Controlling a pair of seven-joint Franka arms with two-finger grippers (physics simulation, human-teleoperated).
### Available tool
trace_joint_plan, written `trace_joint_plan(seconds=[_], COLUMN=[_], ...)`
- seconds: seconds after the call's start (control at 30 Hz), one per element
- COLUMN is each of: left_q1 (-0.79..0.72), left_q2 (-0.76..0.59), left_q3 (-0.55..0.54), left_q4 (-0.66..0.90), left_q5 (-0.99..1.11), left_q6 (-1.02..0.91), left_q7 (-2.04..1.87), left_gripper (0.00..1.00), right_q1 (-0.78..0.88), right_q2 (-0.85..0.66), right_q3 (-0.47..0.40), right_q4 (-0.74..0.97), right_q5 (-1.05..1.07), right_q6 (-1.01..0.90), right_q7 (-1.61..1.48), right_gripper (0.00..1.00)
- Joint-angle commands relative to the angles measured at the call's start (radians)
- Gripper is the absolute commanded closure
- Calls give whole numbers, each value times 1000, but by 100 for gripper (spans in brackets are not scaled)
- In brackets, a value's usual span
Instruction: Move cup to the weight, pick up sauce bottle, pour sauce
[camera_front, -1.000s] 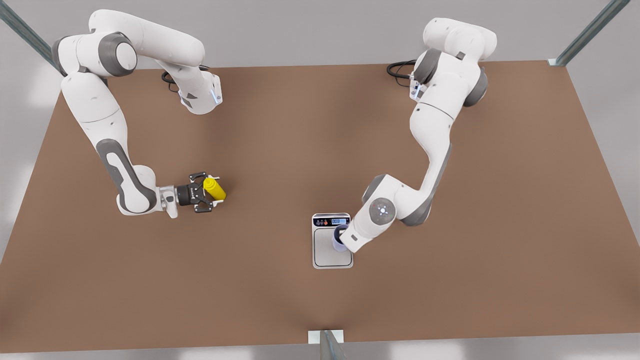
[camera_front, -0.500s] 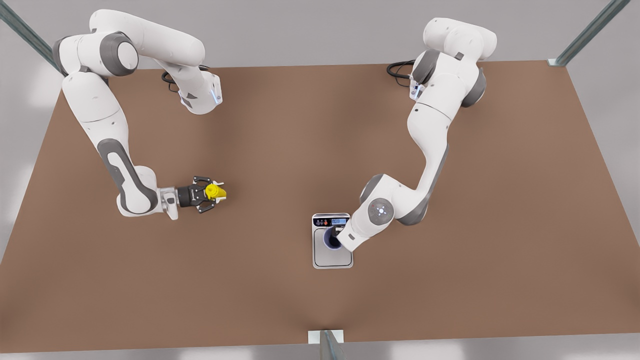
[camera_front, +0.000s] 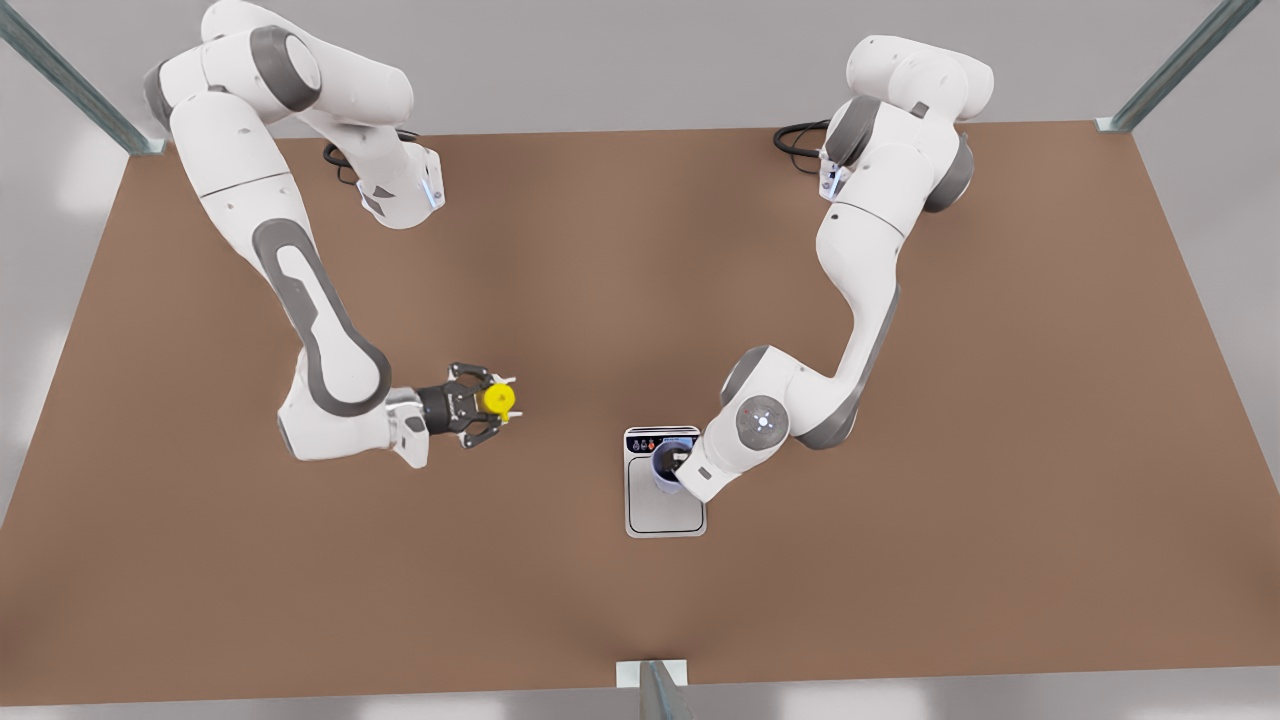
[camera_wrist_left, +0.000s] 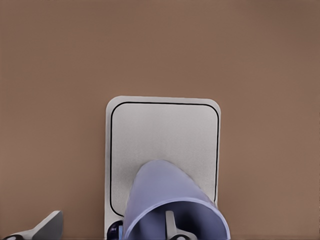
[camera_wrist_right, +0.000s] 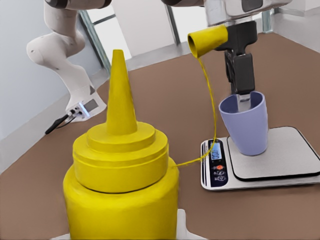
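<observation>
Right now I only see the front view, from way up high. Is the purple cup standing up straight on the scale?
Observer: Yes. In the right wrist view the cup stands upright on the grey plate of the scale, with the left gripper right above it.
Operator: Which way is the yellow bottle's tip pointing?
Observer: Straight up. The right gripper holds the bottle upright, and the right wrist view shows its pointed tip aimed at the ceiling, not at the cup.
</observation>
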Motion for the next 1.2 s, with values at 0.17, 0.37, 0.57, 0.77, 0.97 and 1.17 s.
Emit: trace_joint_plan(seconds=[0.17, 0.37, 0.57, 0.77, 0.97, 1.17], left_q1=[2, 24, 603, 396, 397, 396], left_q2=[0, -72, -402, -864, -845, -845], left_q3=[0, 2, 3, 293, 293, 293], left_q4=[31, 105, 148, -639, -645, -645], left_q5=[-2, -31, -150, -66, -66, -66], left_q6=[-38, -259, -805, -271, -260, -263], left_q7=[0, 0, 54, 443, 442, 443], left_gripper=[0, 0, 0, 0, 0, 0], right_q1=[49, 200, 487, 536, 569, 640], right_q2=[1, 11, 27, 116, 184, 264], right_q3=[-11, -107, -313, -313, -314, -368], right_q4=[85, 213, 403, 543, 679, 782], right_q5=[-93, -212, -542, -663, -663, -663], right_q6=[16, 9, 2, 5, 10, 21], right_q7=[76, 220, 483, 757, 868, 938], right_gripper=[52, 52, 51, 52, 52, 52])
